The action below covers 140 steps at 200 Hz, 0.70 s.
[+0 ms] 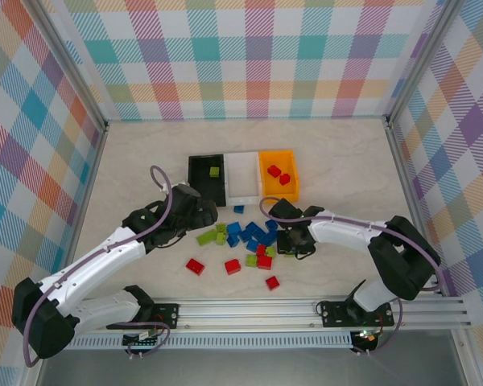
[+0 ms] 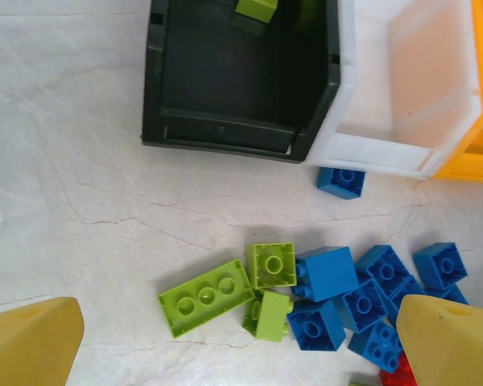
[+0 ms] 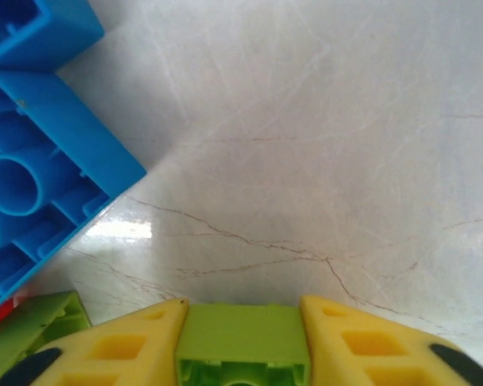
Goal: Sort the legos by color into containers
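In the far row the black bin (image 1: 198,182) holds one green lego (image 1: 214,171), the white bin (image 1: 243,178) stands next, the orange bin (image 1: 267,186) holds two red legos (image 1: 274,170), while nearer the left gripper (image 2: 240,338) is wide open over the pile (image 1: 249,236) and the right gripper (image 3: 241,322) pinches a green brick (image 3: 240,336).

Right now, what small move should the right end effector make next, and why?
Probably lift the right end effector straight up: its fingers clamp a green brick, with a blue brick beside it. Clearing the pile seems safest before carrying it to the black bin, where a green piece lies.
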Tool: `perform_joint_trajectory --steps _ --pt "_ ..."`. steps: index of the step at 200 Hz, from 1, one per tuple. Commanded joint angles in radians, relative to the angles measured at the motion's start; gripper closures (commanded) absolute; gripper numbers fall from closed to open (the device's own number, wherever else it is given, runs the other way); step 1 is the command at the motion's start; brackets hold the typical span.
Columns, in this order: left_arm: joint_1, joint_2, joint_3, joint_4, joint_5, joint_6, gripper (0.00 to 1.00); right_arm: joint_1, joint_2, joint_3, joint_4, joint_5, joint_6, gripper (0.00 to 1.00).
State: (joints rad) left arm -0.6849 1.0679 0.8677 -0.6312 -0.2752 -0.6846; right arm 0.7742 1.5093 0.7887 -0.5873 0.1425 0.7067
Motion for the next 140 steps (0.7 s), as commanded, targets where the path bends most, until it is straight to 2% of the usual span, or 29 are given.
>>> perform_joint_trajectory --steps 1,34,56,99,140 --pt "0.006 -0.020 0.002 -0.055 -0.059 0.012 0.00 0.007 -0.058 -0.012 -0.027 0.020 0.012 0.69" --pt "0.006 -0.041 -0.001 -0.101 -0.115 0.007 0.00 0.008 -0.145 0.114 -0.079 0.038 -0.069 0.75" --pt "0.007 -0.065 -0.021 -0.131 -0.169 -0.018 0.00 0.007 -0.089 0.287 -0.067 0.024 -0.141 0.76" --pt "0.007 -0.086 -0.040 -0.174 -0.176 -0.049 0.00 0.007 0.262 0.728 0.006 -0.039 -0.225 0.75" --pt "0.007 -0.140 -0.072 -0.217 -0.171 -0.068 0.00 0.007 0.638 1.186 -0.072 -0.121 -0.278 0.75"
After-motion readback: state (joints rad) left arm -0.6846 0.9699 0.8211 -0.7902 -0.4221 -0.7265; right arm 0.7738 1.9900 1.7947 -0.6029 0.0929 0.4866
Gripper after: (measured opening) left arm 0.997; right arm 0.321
